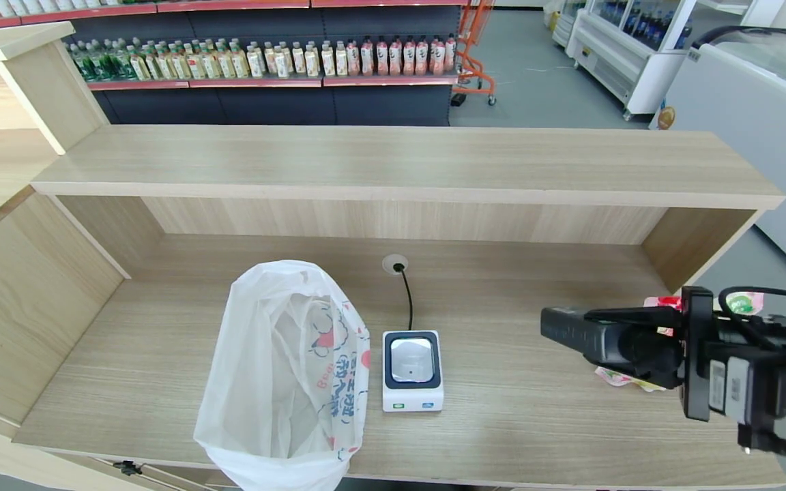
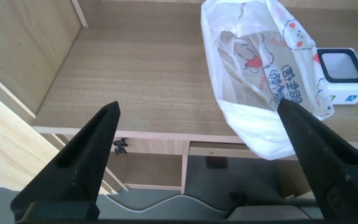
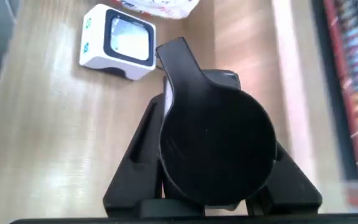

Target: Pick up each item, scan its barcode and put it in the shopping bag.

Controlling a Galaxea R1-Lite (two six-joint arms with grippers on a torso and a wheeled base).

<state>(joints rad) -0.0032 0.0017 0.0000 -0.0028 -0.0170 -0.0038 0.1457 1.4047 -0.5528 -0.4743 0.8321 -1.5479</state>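
A white plastic shopping bag (image 1: 284, 382) (image 2: 260, 68) stands open at the counter's front edge. Just right of it sits the white barcode scanner (image 1: 412, 368) (image 2: 342, 74) (image 3: 120, 43), glass side up. My right gripper (image 1: 598, 337) (image 3: 197, 99) hovers above the counter to the right of the scanner, shut on a dark, round-bodied item (image 1: 560, 331) (image 3: 219, 149) whose label is hidden. My left gripper (image 2: 197, 162) hangs off the counter's front edge near the bag, open, with nothing between its fingers (image 2: 98, 149).
Colourful packets (image 1: 659, 303) (image 1: 621, 378) lie on the counter (image 1: 502, 423) at the right, partly behind my right arm. A raised shelf (image 1: 400, 164) runs along the back. The scanner's black cable (image 1: 408, 296) leads to a hole in the counter.
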